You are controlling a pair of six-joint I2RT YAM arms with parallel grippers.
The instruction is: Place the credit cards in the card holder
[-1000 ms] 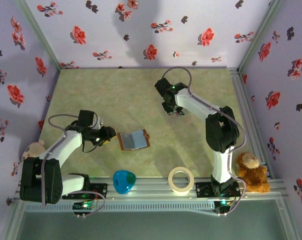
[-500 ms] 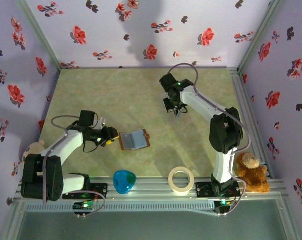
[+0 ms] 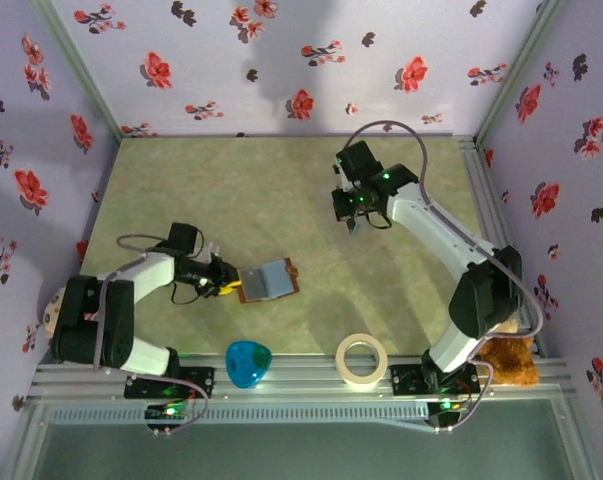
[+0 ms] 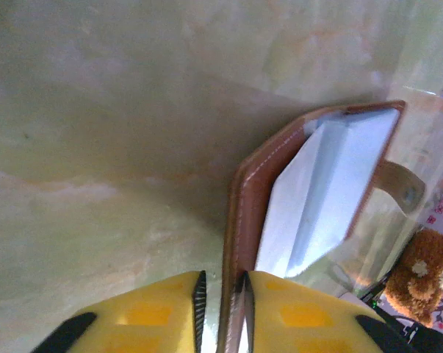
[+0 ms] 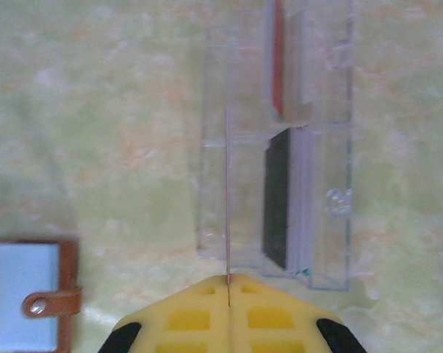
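Not seeing any readable text, brand, number or sign anywhere in these shots. The cards [image 5: 276,198] in the clear stand [image 5: 331,147] are sitting edge-on to the right wrist camera, so their faces aren't showing. The wallet [image 4: 317,191] is just showing plain brown trim and a blank pale inside.

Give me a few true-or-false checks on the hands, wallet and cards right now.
1. The brown leather card holder is open. True.
2. The left hand has the holder's cover edge between its fingers. True.
3. The right hand is empty. False: it is shut on a thin card, seen edge-on.
4. The clear plastic stand holds no cards. False: a red card and a dark card stand in it.
5. The cream tape roll lies apart from the holder, at the near edge. True.
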